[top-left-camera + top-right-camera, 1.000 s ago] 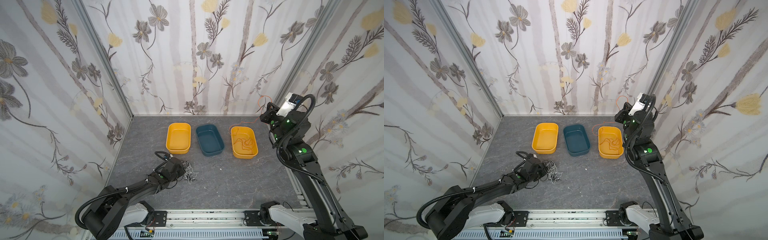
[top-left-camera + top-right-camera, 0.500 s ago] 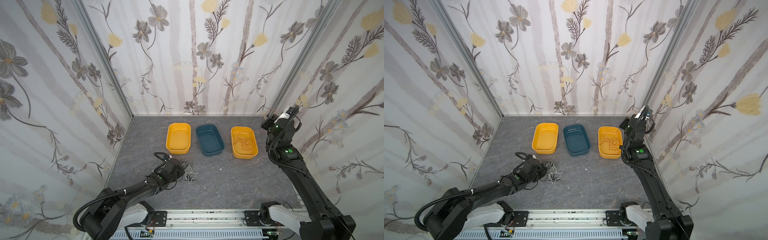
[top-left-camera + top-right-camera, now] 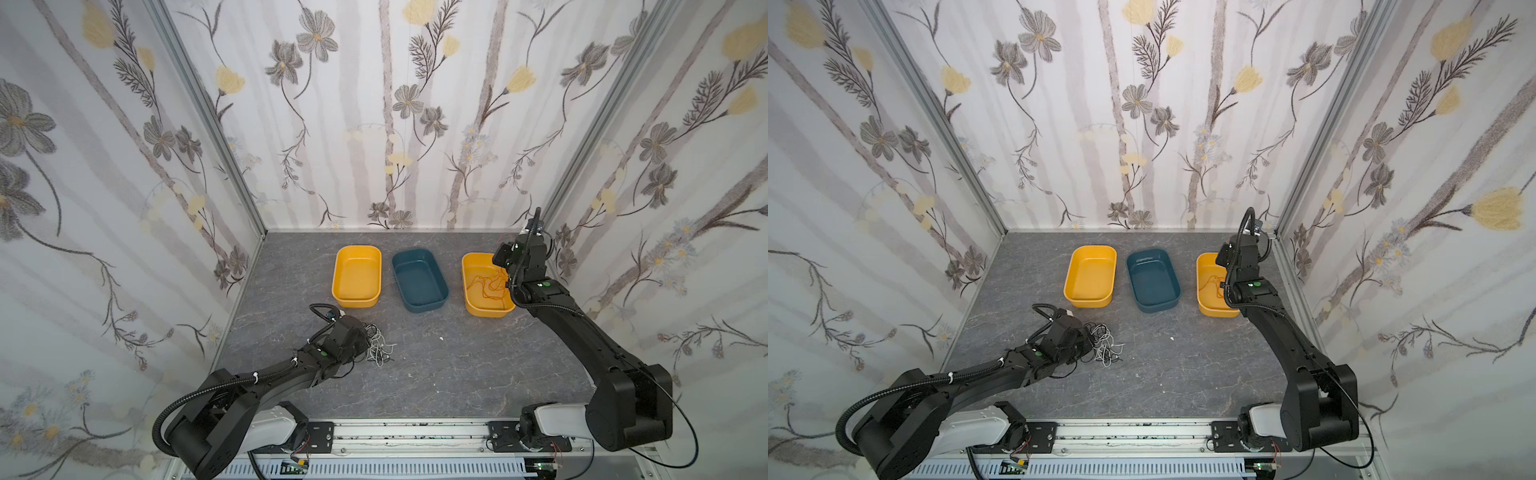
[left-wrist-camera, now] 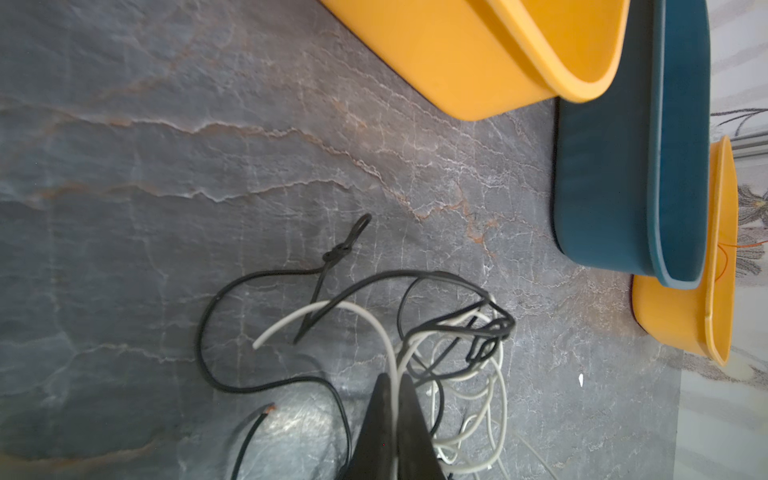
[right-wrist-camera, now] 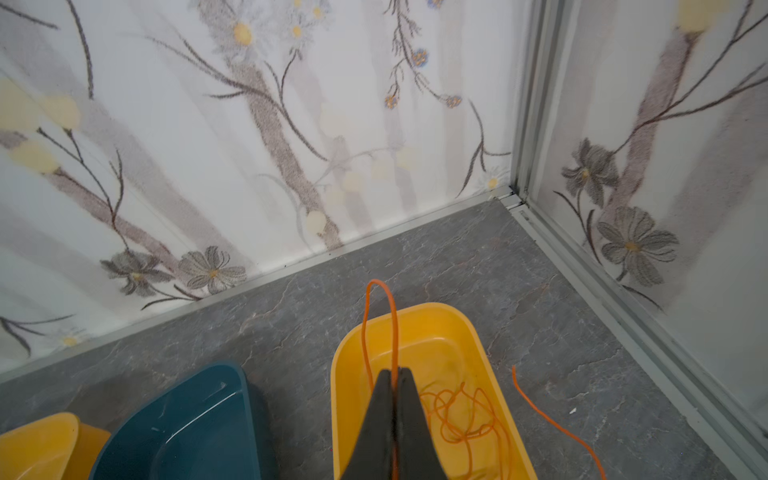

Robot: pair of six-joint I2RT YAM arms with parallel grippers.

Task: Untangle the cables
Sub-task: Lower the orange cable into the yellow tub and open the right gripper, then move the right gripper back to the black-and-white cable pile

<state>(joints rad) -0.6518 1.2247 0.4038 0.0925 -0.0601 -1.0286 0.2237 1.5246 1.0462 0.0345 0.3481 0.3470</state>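
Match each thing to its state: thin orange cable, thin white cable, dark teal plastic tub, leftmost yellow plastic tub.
Things:
1 thin orange cable
2 thin white cable
3 dark teal plastic tub
4 leftmost yellow plastic tub

States:
A empty, middle of the row
B pinched by the left gripper
C empty, end of the row
D pinched by the right gripper

Pairs: 1-D, 2-B, 3-A, 4-C

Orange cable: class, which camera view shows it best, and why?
Right wrist view: the orange cable loops from the shut right claw, coils in the yellow bin, and a strand lies on the table. Both top views show only thin squiggles, partly behind the right arm. Left wrist view catches a sliver.
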